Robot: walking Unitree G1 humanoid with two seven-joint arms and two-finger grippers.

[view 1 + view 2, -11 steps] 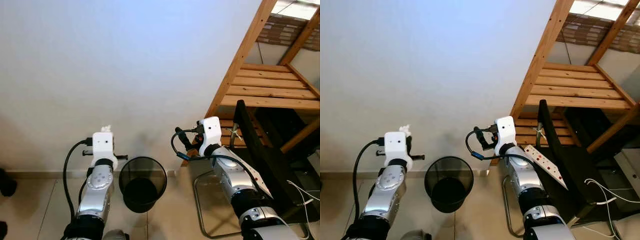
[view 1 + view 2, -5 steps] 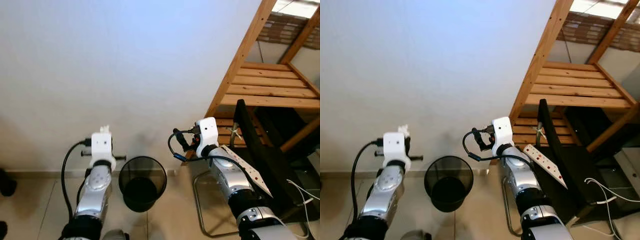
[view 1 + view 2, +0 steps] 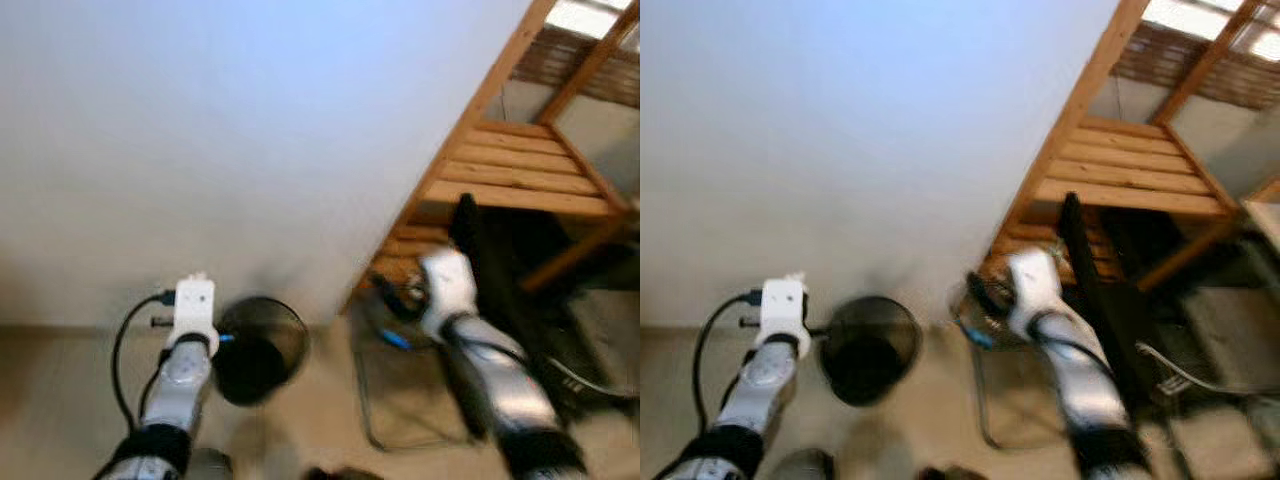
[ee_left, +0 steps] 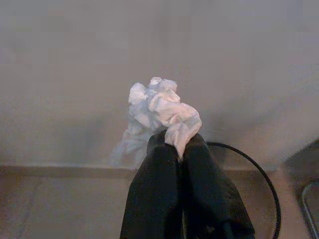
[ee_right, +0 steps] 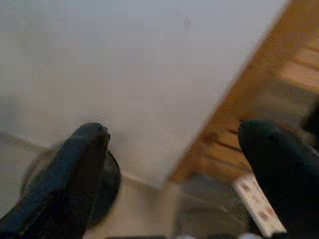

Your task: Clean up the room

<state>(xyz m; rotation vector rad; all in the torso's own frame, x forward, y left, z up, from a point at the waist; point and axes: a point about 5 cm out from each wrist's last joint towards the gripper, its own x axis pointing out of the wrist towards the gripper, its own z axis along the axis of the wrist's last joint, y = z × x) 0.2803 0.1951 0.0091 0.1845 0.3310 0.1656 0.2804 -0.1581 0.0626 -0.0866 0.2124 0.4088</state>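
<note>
**Tissue held beside the bin**

A crumpled white tissue (image 4: 160, 107) is pinched between the clenched fingers of the left gripper (image 4: 177, 144), raised just beside the black mesh wastebasket (image 3: 255, 345). The right gripper (image 5: 174, 149) hangs released, fingers wide apart, near the wooden shelf (image 3: 520, 170).

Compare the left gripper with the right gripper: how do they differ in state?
The left gripper is shut on a crumpled white tissue, while the right gripper is open and holds nothing. The left gripper is raised beside the black mesh wastebasket; the right gripper is nearer the wooden shelf. Both have two black fingers.
</note>
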